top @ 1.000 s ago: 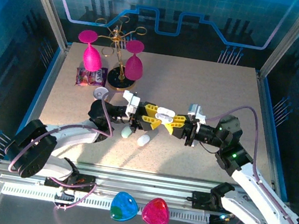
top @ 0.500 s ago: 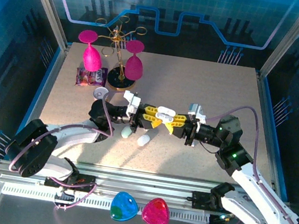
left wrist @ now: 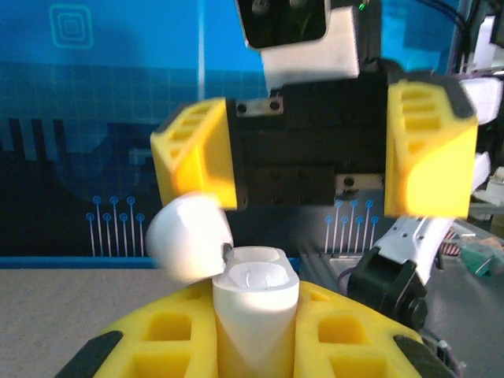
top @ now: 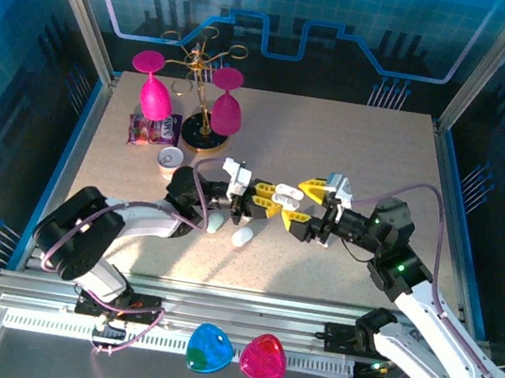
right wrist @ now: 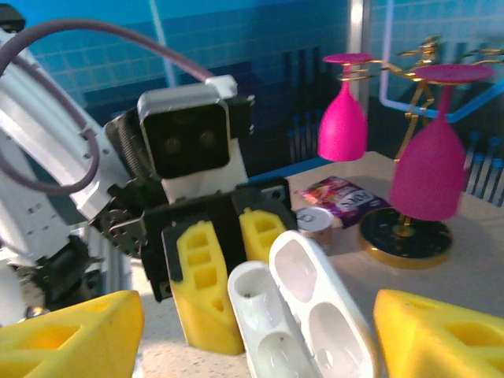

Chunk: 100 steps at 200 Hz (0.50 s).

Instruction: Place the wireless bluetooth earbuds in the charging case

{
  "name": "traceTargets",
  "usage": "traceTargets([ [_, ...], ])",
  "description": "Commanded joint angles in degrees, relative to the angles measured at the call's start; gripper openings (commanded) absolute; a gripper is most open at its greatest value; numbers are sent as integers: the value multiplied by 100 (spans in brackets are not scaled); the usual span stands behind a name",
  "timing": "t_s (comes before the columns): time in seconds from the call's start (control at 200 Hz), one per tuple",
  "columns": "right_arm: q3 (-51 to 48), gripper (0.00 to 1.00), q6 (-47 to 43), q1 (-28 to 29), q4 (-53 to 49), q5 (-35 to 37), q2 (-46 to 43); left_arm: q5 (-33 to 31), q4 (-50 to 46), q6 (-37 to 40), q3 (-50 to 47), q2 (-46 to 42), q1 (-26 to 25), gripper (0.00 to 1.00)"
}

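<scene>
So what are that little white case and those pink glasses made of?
The charging case looks like glossy white plastic: smooth moulded hollows, soft highlights. The pink glasses seem opaque matte plastic, nothing shows through them, though coated glass is possible. Their rack looks like thin gold-coloured metal wire.

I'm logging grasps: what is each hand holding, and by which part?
The left hand clamps the open charging case by its lower body, between both fingers. The right hand stands open and holds nothing.
</scene>
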Motion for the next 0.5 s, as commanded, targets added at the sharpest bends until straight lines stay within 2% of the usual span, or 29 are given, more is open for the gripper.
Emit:
traceTargets([
  [0.0, -207, 79, 189, -323, -97, 633, -206, 39, 186, 527, 350, 284, 190, 5],
  [0.23, -537, 79, 833, -1234, -653, 1139, -470, 467, 185, 443, 671, 661, 734, 5],
  [0.495, -369, 78, 1953, -1496, -2842, 2696, 69, 745, 187, 430, 482, 482, 929, 5],
])
